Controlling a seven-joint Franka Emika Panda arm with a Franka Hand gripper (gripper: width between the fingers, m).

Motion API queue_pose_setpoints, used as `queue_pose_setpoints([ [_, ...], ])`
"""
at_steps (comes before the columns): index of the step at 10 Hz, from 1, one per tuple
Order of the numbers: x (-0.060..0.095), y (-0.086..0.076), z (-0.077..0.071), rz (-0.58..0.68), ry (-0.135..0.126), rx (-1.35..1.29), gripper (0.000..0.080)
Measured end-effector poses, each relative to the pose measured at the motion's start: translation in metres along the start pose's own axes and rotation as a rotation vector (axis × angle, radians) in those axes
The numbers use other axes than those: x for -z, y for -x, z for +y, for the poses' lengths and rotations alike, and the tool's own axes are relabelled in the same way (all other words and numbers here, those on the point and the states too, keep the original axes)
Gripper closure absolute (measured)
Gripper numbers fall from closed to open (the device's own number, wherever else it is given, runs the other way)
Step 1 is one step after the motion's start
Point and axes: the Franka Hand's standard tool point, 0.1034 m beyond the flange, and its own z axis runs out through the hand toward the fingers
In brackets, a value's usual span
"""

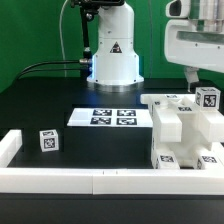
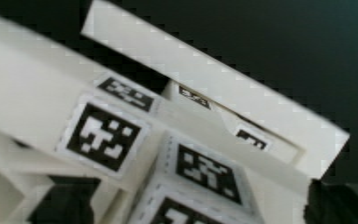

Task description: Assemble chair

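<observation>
Gripper (image 1: 194, 80) hovers over the stacked chair parts (image 1: 180, 135) by the wall (image 1: 60, 181), likely lining up a grab; jaws open, whether still moving can't tell.

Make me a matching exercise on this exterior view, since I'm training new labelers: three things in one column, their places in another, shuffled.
Things:
1. marker board
2. small tagged cube
3. stacked chair parts

Places:
A. the exterior view's right
B. table centre, before the robot base
C. the exterior view's left, near the white rail

Pairs: 1-B, 2-C, 3-A
</observation>
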Motion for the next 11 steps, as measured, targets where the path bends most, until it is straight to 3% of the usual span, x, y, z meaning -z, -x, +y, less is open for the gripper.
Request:
queue_pose_setpoints([
  [2,-0.0013,-0.0032,0.0028,-0.007,0.002,0.338,0.0153],
  [5,-0.0013,-0.0048,0.0035,-0.002,0.003,0.497,0.0151],
  [7,-0.0030,0.0020,0.0001,0.002,0.017,0.672,0.0151],
  [8,-0.0031,0.0009,0.0011,0.002,0.017,0.642,0.0151],
  [11,-0.0034,0.0012,0.0012,0.003,0.017,0.484,0.0519],
])
